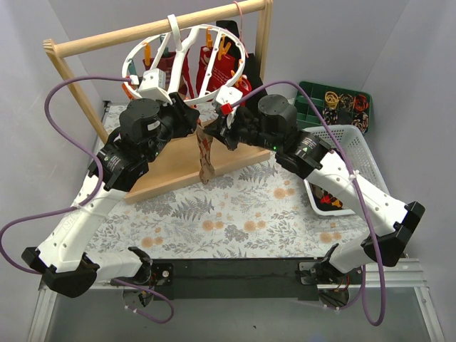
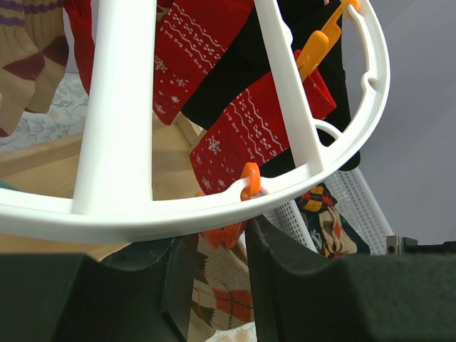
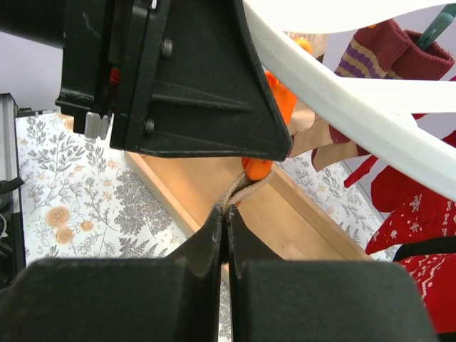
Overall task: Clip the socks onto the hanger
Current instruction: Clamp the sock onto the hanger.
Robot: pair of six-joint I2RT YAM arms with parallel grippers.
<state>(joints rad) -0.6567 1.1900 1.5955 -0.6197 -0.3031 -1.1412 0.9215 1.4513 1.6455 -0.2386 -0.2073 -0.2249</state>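
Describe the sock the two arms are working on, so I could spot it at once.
Find the wooden rail across the back; a round white hanger hangs from it. Just below the hanger's near rim, where the two arms meet, a single sock dangles lengthwise. It is argyle in brown, orange and cream, unlike the red snowflake-print socks clipped further back.

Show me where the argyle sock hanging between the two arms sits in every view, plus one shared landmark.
Top external: argyle sock hangs at centre, below both wrists, over the wooden base.
Left wrist: bottom centre, under the orange clip.
Right wrist: only its tan edge, centre, pinched by the right gripper, jaws shut.
Shared landmark: the white hanger ring, above the sock in all three.
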